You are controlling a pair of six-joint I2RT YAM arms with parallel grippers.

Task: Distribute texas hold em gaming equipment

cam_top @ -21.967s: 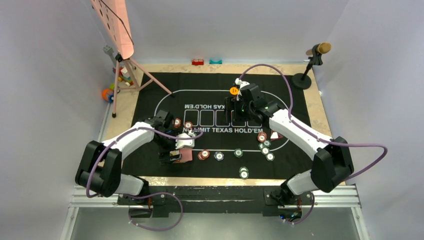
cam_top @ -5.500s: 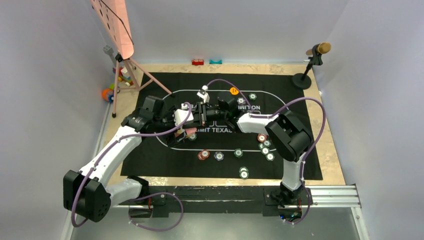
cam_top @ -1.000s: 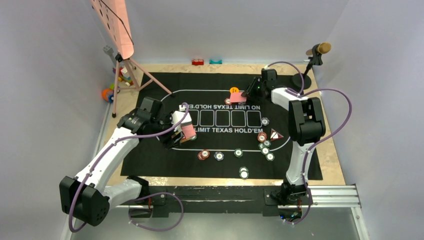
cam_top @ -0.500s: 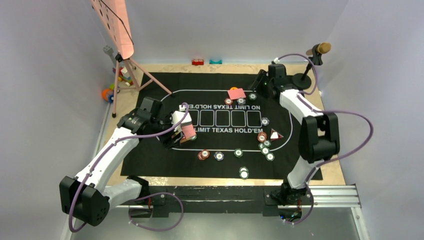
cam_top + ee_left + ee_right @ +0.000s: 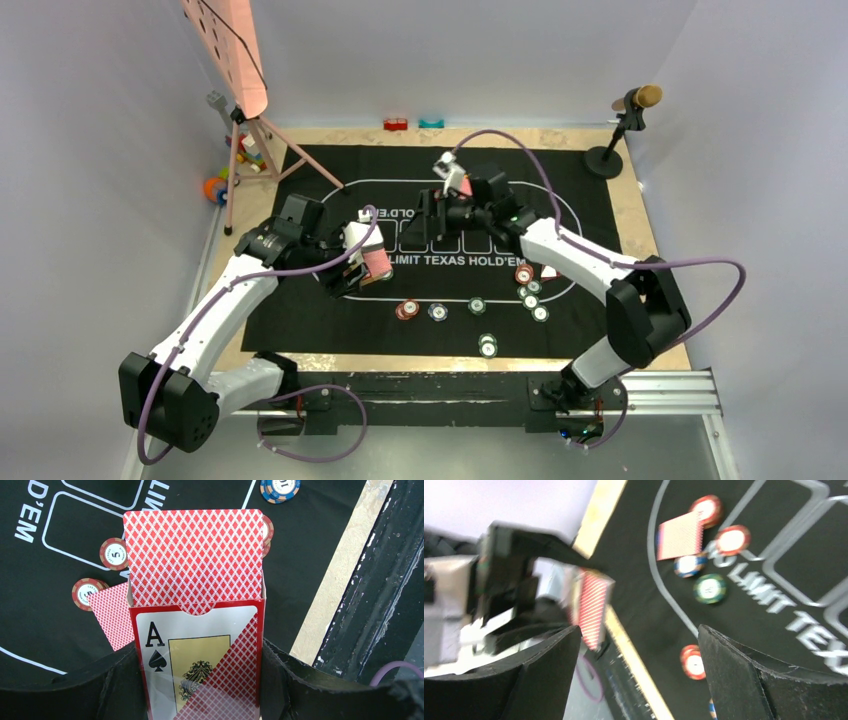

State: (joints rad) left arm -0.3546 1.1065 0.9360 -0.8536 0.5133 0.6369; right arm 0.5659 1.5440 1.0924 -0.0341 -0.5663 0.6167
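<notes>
My left gripper (image 5: 365, 262) (image 5: 197, 670) is shut on a box of red-backed playing cards (image 5: 376, 260) (image 5: 195, 645), with cards standing out of its open top above the black mat (image 5: 300, 325). The right gripper (image 5: 426, 217) (image 5: 639, 650) hovers over the mat's middle and faces that box; it is open with nothing between its fingers. The blurred right wrist view shows the box (image 5: 591, 607) ahead. One card (image 5: 112, 615) (image 5: 680, 535) lies face down among chips (image 5: 114, 553) (image 5: 732, 539). More chips (image 5: 438, 312) sit along the mat's near half, and a pink card (image 5: 461, 187) lies behind the right wrist.
A pink board on a tripod (image 5: 250, 130) stands at the back left, with coloured toys (image 5: 215, 186) beside it. A microphone stand (image 5: 618, 130) is at the back right. Small red (image 5: 396, 124) and teal (image 5: 431, 123) blocks lie at the far edge.
The right arm swung from the far right of the mat to its middle, toward the left gripper, and its jaws opened wide. A card stayed on the far side. The left arm held still.
</notes>
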